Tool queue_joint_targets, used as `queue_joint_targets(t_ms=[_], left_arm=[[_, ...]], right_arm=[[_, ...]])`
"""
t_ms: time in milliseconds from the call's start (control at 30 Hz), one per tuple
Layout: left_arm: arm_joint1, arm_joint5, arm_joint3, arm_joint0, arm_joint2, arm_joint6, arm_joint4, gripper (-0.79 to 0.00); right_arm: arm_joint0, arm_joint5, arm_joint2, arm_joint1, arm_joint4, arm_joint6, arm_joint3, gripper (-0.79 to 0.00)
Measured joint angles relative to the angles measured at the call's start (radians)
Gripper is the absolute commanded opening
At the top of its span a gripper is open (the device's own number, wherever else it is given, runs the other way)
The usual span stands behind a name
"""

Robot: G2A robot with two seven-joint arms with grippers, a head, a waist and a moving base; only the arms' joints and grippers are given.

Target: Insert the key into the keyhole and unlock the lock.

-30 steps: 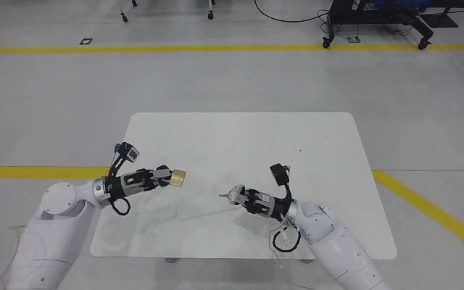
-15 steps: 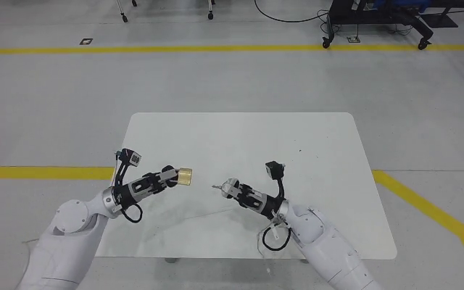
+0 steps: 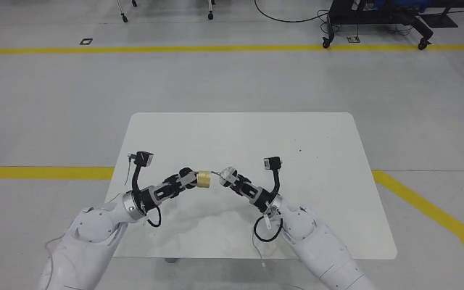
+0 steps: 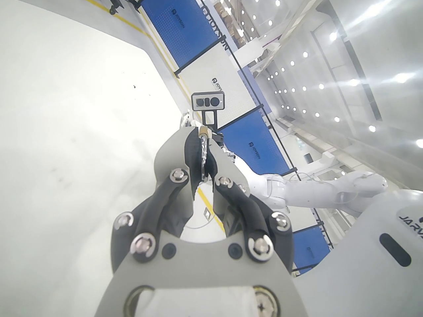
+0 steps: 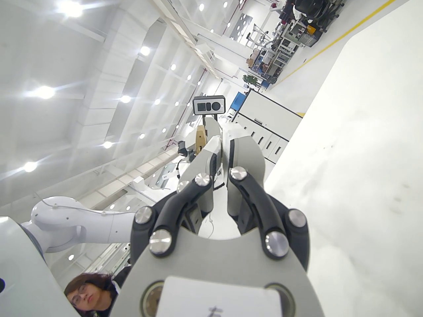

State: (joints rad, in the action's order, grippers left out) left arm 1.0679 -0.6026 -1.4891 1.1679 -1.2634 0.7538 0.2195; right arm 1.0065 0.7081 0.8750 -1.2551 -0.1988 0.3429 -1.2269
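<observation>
The left gripper (image 3: 190,178) holds the brass lock (image 3: 204,178) in the air, jaws clamped on it. The table (image 3: 312,145) lies below the lock. The right gripper (image 3: 226,175) sits just beside the lock and faces it, jaws drawn together, on the thin silver key, which sticks out towards the lock. The step in hand looks like insertion. To do it well, the left arm should hold the lock rigid while the right lines the key up with the keyhole, corrects any tilt, then pushes straight in lightly — twisting only once seated, lest the lock slip.
</observation>
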Motion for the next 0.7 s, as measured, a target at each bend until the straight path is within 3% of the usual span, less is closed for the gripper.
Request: queue_joint_targets(t_ms=[700], left_arm=[[0.013,0.012,0.007,-0.026,0.06,-0.08,-0.173,-0.785]], right_arm=[[0.017,-0.013,0.027,-0.018,-0.106,0.117,-0.009,-0.785]])
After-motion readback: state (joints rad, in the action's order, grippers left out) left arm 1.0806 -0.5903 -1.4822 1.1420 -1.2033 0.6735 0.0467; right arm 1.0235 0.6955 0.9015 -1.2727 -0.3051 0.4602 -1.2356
